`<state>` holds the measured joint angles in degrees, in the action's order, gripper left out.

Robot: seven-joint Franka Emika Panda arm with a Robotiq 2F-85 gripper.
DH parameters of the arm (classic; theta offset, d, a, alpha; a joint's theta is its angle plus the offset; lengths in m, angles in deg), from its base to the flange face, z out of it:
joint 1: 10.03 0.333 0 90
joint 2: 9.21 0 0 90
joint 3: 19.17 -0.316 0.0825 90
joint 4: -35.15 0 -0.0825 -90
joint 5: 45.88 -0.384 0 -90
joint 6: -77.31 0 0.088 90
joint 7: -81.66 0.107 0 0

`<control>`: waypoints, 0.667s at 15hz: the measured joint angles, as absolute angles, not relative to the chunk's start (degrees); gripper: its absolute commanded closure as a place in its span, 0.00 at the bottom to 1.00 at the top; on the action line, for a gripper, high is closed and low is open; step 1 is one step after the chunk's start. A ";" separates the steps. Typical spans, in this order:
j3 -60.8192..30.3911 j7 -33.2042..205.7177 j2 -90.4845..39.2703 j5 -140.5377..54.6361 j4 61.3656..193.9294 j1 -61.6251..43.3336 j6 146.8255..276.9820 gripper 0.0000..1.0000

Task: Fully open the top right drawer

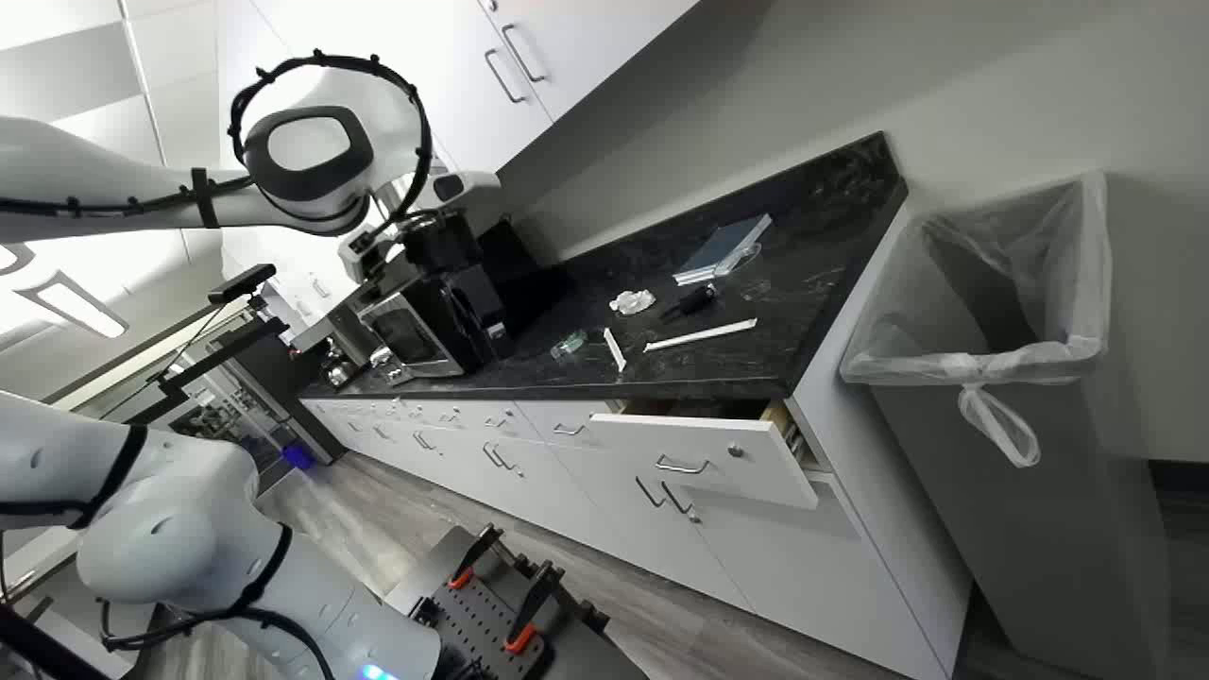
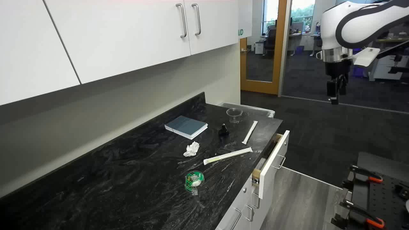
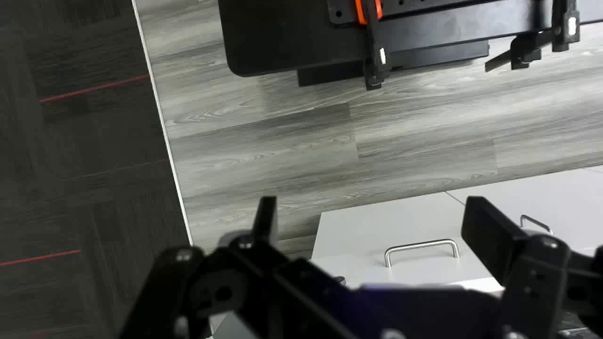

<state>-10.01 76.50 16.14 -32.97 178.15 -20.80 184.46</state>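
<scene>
"One drawer juts out of those white cabinets (image 1: pixel 604 510) in an exterior view, and it's ours: the top right drawer (image 1: pixel 704 444), out at the end nearest the grey bin (image 1: pixel 1039 529), pale wooden sides and a strip of dark interior on show!"

"Right under the black countertop (image 1: pixel 822 217), yes. And there's the robot arm (image 1: pixel 123 179), arching across the upper left, its end hard to pick out against a boxy appliance (image 1: pixel 416 332)."

"In an exterior view, the gripper (image 2: pixel 338 95) hangs at upper right, pointing down, well apart from the drawer. Spread or pinched?"

"Can't tell from this angle! But the drawer's plain enough, low on the right, its front standing off the countertop's edge. Up on top: a blue-grey pad (image 2: pixel 186 126), a crumpled white paper (image 2: pixel 191 149), two slim white strips (image 2: pixel 227 156), a green tape dispenser (image 2: pixel 194 181) and a clear cup (image 2: pixel 234 115)."

"Wrist view, and that settles it! Two black fingers (image 3: pixel 490 230), spread wide, in the lower half."

"And look what's framed in that gap: the drawer's silver bar handle (image 3: pixel 420 245), lying beyond the fingers and apart from them."

"Grey wood-look floor (image 3: pixel 292 150) across the middle, dark carpet (image 3: pixel 85 174) down the left, and along the top a black platform (image 3: pixel 287 42) with an orange-and-black clamp (image 3: pixel 377 52)."
</scene>
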 measured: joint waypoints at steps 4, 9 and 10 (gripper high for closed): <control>-10.01 76.50 16.14 -32.97 178.15 -20.80 184.47 0.00; -9.98 78.24 16.07 -34.13 177.95 -20.80 184.67 0.00; -9.88 80.54 15.88 -35.17 177.72 -20.88 185.01 0.00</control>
